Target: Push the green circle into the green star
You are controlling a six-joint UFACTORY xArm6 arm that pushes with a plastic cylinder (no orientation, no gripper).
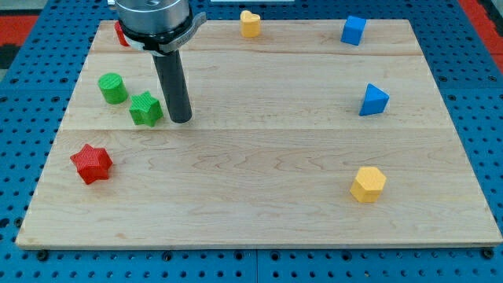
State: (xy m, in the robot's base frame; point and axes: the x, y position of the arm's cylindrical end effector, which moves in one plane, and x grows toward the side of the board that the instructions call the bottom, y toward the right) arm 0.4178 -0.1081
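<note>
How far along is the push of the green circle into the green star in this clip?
Nearly done or just finishing: the green circle sits just up-left of the green star, a sliver of board possibly between them. My tip rests just right of the star, not behind the circle. Left: repositioning to the circle's far side and closing any remaining gap.

no text, label, brand, number or sign can be read anywhere in the camera view — not on the wooden board (314,173), not on the coloured blocks, not on the dark rod or the metal mount above it, and not on the blue pegboard surface around the board — all these surfaces show plain colour or wood grain only.
</note>
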